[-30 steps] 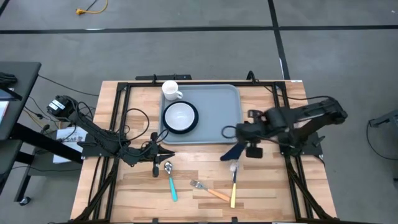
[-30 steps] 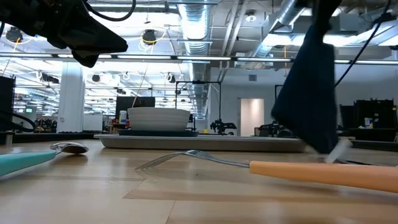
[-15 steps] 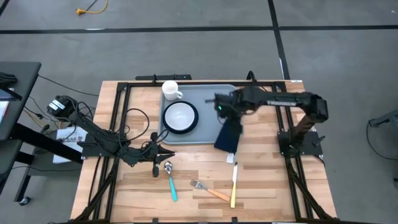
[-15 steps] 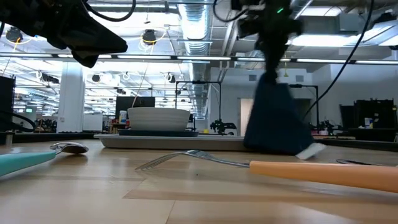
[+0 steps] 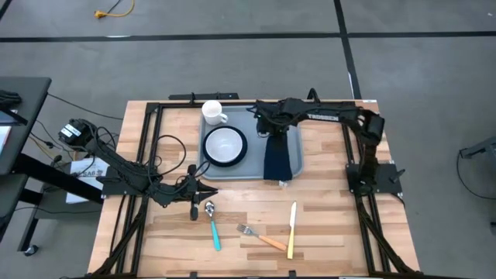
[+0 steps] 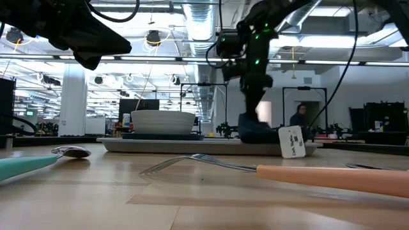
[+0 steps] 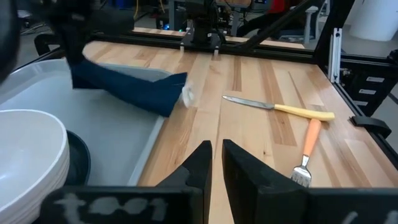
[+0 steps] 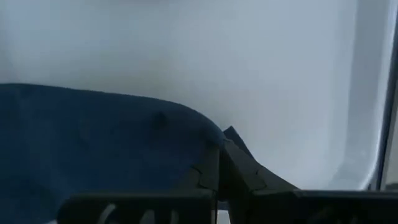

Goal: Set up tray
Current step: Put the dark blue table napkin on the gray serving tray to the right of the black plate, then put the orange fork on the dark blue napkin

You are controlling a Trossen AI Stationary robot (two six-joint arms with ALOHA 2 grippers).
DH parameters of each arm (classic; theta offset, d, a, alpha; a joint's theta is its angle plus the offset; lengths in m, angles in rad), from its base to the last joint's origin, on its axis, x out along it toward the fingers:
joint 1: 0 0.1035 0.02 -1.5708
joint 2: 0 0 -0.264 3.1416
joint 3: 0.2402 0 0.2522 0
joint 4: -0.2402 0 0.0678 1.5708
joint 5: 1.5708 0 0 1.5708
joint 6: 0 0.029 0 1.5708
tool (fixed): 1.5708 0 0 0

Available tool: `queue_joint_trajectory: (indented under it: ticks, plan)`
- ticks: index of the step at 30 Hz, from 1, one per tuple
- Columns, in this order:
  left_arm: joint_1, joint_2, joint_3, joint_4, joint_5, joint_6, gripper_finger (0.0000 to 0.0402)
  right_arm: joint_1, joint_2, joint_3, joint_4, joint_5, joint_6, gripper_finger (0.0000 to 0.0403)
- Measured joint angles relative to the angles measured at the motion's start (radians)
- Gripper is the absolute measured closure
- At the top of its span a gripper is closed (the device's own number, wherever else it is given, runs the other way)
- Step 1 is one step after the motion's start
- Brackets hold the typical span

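tray point(image 5: 293, 116): 1 | napkin point(image 5: 280, 159): 1, pinched by closed right gripper point(image 5: 267, 128) | left gripper point(image 5: 203, 190): nearly closed, empty | bowl point(image 5: 225, 142): 1 | mug point(image 5: 212, 113): 1

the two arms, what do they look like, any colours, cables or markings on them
Both arms are dark, nearly black, built of slim jointed segments. The right arm carries small white lettering along its forearm, and a green light glows near its wrist in the low view. The left arm trails loose black cables. The left gripper has two flat, matte black fingers.

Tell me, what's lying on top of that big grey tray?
On the tray: a white bowl on a dark plate, a mug and a navy napkin. Anything beneath them is hidden.
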State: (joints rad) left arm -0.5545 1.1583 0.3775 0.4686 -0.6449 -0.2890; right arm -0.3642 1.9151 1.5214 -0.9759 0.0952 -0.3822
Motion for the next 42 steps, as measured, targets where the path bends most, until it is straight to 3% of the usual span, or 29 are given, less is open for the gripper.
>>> queue_joint_trajectory:
  ticks: [12,27,34,42]
  plan:
    - [0.000,0.000,0.000,-0.003,-0.010,0.003,0.0377,-0.032,0.072,0.073,0.104,0.007,-0.045,0.0403]
    - [0.000,0.000,0.000,-0.007,-0.008,0.011,0.0377,-0.044,0.071,0.098,0.067,-0.018,-0.061,0.0395]
    - [0.000,0.000,0.000,-0.007,-0.010,0.013,0.0377,-0.035,0.071,0.097,0.068,-0.018,-0.071,0.0333]
    - [0.000,0.000,0.000,-0.007,-0.010,0.017,0.0377,-0.035,0.071,0.097,0.072,0.031,-0.064,0.0233]
